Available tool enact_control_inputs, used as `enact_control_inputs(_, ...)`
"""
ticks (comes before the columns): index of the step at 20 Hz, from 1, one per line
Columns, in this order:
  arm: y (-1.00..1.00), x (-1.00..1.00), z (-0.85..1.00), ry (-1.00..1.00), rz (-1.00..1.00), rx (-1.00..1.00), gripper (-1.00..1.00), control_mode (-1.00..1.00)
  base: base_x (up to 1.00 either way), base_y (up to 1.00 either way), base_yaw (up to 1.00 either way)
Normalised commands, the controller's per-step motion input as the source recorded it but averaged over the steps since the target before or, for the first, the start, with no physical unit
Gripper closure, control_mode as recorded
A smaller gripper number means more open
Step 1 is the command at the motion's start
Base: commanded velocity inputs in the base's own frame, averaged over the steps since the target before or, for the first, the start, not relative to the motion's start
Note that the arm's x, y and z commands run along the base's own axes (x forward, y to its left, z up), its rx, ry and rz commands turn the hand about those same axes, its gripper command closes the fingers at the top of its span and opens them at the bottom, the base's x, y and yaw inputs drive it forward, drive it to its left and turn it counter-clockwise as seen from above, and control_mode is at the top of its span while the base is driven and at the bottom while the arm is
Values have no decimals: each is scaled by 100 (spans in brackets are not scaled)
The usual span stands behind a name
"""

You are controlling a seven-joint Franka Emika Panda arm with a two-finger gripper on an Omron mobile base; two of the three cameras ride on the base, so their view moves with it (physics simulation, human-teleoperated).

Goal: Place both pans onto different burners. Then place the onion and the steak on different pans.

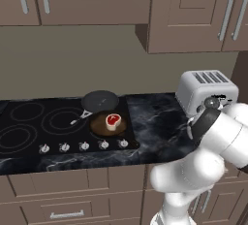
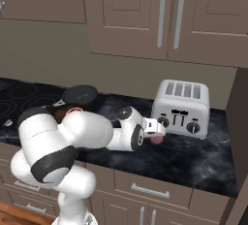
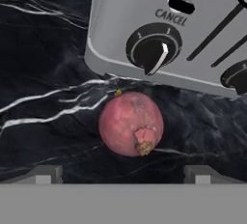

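Note:
The onion (image 3: 131, 130), a pinkish-red ball, lies on the dark marble counter right in front of the toaster (image 3: 183, 30). My gripper (image 3: 123, 174) is open, its two tips wide apart on either side of the onion and just short of it. In the right base view the hand (image 2: 154, 128) hovers low over the onion (image 2: 156, 140). The dark pan (image 1: 99, 101) sits at the back right of the cooktop. The brown pan (image 1: 107, 126) sits in front of it with the steak (image 1: 113, 120) lying on it. Bare burners (image 1: 62, 120) lie to the left.
The silver toaster (image 1: 206, 90) stands on the counter to the right of the cooktop, close behind the onion. A row of small knobs (image 1: 84, 146) lines the cooktop's front edge. Wall cabinets (image 2: 160, 15) hang above. My own arm (image 2: 72, 134) hides part of the cooktop in the right base view.

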Motion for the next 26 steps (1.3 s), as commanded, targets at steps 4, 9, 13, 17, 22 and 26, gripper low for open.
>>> enact_control_inputs(4,-14,12,-27,0,-1,-1,-100,-100,0,0,0)
enact_control_inputs(9,-23,19,-16,0,-2,-1,-100,-100,0,0,0)
enact_control_inputs(13,-23,26,-9,0,-2,0,-100,-100,0,0,0)
enact_control_inputs(17,-18,29,-5,0,-2,0,-100,-100,0,0,0)
enact_control_inputs(22,-14,24,-12,0,-2,0,-100,-100,0,0,0)
enact_control_inputs(26,-13,10,-20,0,-1,0,-100,-100,0,0,0)
